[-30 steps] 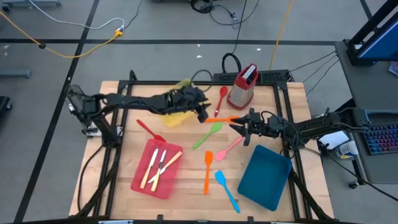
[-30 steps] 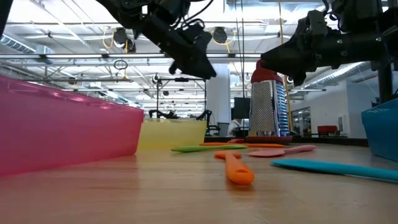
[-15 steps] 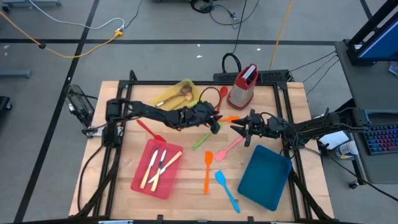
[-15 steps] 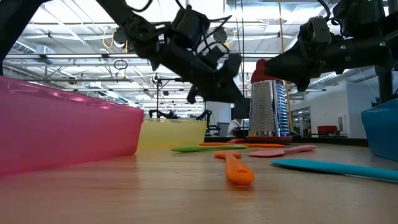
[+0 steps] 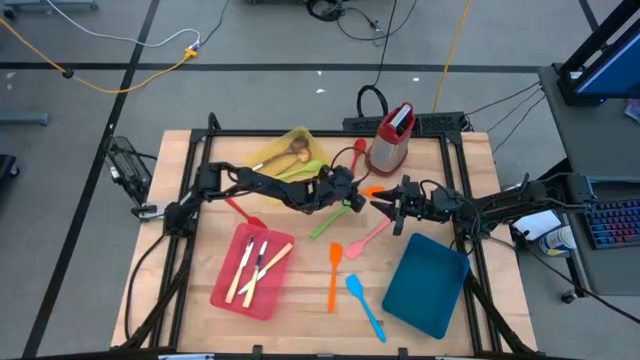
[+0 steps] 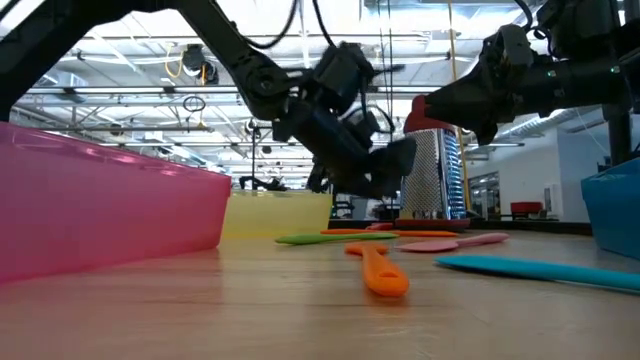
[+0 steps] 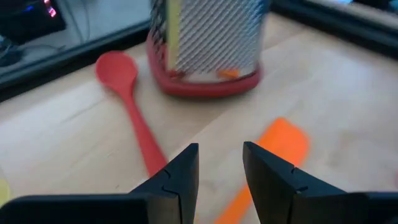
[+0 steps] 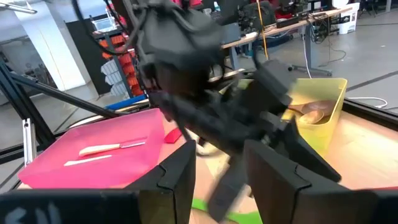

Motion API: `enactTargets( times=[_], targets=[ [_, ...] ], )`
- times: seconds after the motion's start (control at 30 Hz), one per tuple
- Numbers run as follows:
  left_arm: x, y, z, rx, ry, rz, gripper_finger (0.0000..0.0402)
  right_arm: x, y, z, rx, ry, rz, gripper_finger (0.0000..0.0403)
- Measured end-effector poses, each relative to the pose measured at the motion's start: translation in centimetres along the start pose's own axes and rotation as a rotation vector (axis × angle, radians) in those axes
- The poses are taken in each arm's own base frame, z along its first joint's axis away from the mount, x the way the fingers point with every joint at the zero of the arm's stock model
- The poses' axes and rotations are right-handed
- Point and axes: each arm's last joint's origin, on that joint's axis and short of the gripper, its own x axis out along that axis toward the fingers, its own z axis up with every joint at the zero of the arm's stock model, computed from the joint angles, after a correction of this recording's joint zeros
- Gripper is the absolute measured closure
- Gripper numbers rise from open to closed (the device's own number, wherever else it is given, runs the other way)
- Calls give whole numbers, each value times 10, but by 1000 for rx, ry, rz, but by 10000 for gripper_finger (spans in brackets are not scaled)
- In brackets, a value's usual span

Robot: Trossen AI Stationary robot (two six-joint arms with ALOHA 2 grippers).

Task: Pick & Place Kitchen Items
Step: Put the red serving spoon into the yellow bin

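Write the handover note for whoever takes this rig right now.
Left hand: open, empty, over the orange spatula beside the grater.
Right hand: open, empty, hovering close by.
Done: wooden spoon in the yellow tray; pale cutlery in the pink tray.
Left: red spoon, green, pink, blue and two orange utensils loose on the table; blue tray holds nothing.

We've got the high view straight down over the whole table [image 5: 200,300]; the low view sits at tabletop level, looking across into the room. Left wrist view looks close past its own fingers at the grater [image 7: 208,43], frame top; right wrist view faces the left arm, both high and low views share the grater and orange spatula [image 6: 380,270].
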Motion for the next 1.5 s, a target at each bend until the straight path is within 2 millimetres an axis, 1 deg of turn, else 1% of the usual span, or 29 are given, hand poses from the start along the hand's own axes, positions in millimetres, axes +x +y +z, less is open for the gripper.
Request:
enactTargets(
  times=[0.1, 0.2, 0.3, 0.43, 0.7, 0.93, 1.13, 1.2, 1.33, 1.5],
  targets=[
    [13, 6, -8, 0, 22, 27, 275, 0, 0, 0, -1, 3, -1, 271],
    [21, 15, -14, -31, 41, 52, 275, 0, 0, 0, -1, 4, -1, 271],
    [24, 21, -13, -54, 46, 71, 275, 0, 0, -1, -1, 7, -2, 271],
    [28, 26, -13, -13, 36, 80, 275, 0, 0, -1, -1, 7, -2, 271],
    [28, 27, -15, 27, 57, 88, 275, 0, 0, -1, -1, 7, -2, 271],
    [26, 32, -25, 74, 195, 91, 275, 0, 0, -1, -2, 7, -2, 271],
    [25, 33, -29, 91, 226, 105, 277, 0, 0, -1, -2, 7, -2, 271],
    [25, 33, -29, 91, 228, 106, 287, 0, 0, -1, -2, 7, -2, 271],
    [23, 32, -31, 85, 258, 103, 327, 0, 0, -1, -2, 7, -2, 271],
    [20, 27, -35, 110, 266, 112, 332, 0, 0, -1, -2, 8, -1, 271]
  ],
)
